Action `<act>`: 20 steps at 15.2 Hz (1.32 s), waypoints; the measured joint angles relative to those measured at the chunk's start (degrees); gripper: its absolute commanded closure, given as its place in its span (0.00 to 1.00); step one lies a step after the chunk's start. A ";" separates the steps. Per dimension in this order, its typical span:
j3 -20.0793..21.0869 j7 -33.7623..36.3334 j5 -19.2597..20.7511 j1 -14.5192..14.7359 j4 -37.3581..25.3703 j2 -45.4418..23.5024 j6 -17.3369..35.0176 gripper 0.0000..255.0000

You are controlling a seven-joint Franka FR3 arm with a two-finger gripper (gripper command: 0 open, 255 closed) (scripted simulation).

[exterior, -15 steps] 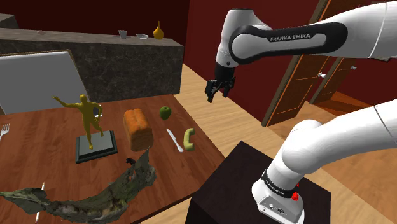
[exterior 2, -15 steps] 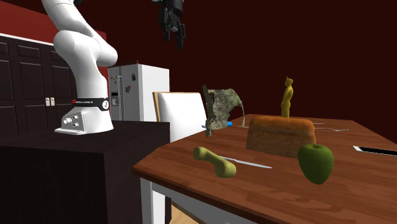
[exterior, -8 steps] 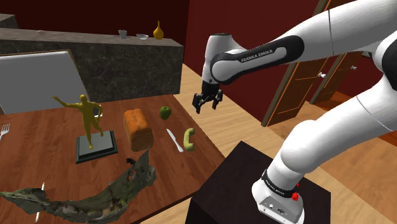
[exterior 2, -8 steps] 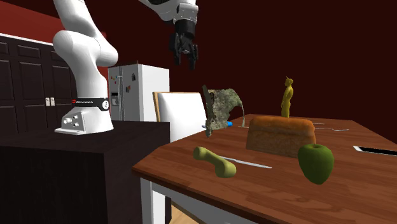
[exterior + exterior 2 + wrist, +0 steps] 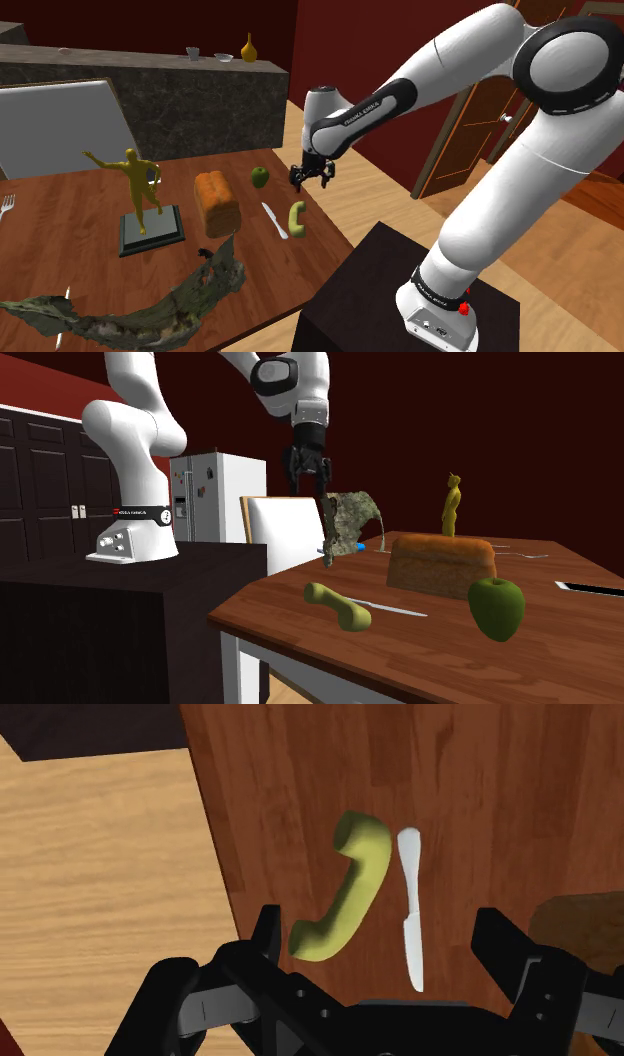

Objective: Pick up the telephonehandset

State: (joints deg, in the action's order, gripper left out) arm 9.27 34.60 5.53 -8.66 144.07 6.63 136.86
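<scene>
Hand [image 5: 382, 932] hovers above the tabletop [image 5: 60, 250], fingers apart, nothing held. Green handset [image 5: 348, 894] lies flat near the tabletop's edge, below the hand. White knife [image 5: 409, 914] lies just beside it. Risks: a finger lands on the knife, or a nudge slides the handset over the edge. Vase [image 5: 249, 47] and bowl [image 5: 224, 58] stand well behind; contents not visible.
</scene>
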 measured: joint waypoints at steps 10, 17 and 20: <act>-3.10 16.38 8.67 -0.33 -10.56 -24.45 11.40 0.00; -6.75 23.18 10.21 1.22 -19.47 -38.58 15.51 0.00; -7.26 23.88 10.56 1.58 -20.46 -40.98 16.89 0.00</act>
State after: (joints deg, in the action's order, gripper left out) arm 2.01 58.48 16.09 -7.08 123.61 -34.35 153.74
